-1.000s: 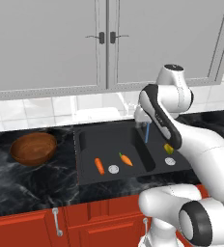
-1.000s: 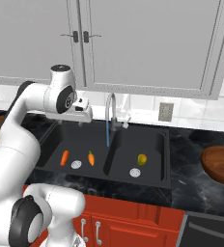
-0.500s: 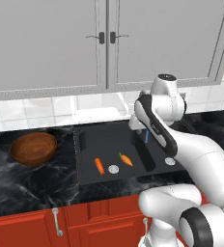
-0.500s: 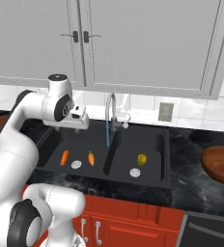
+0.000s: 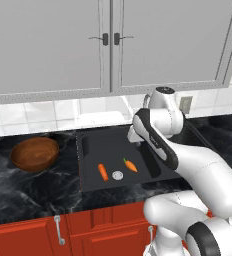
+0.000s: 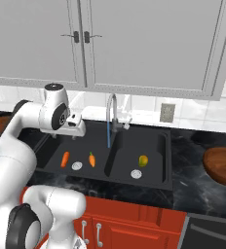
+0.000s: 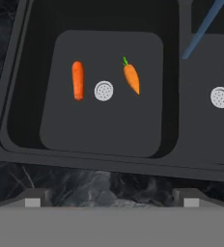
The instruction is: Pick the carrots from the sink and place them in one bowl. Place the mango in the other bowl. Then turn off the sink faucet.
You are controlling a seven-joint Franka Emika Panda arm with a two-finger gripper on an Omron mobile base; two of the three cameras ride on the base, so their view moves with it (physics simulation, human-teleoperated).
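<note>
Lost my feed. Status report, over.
Tool open, empty, above left basin. Carrots flank its drain; mango in right basin. Faucet running. Nothing in the way.

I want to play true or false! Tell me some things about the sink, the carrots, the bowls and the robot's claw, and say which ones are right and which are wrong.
1. Both carrots lie in the same basin of the sink, one on each side of its drain. True.
2. The mango is already in a bowl. False: it lies in the other basin, near that basin's drain.
3. Water is running from the sink faucet. True: a blue stream falls from the spout.
4. The claw is holding a carrot. False: it is open and empty, up above the basin with the carrots.
5. The wooden bowl on the counter has carrots in it. False: it is empty.
</note>
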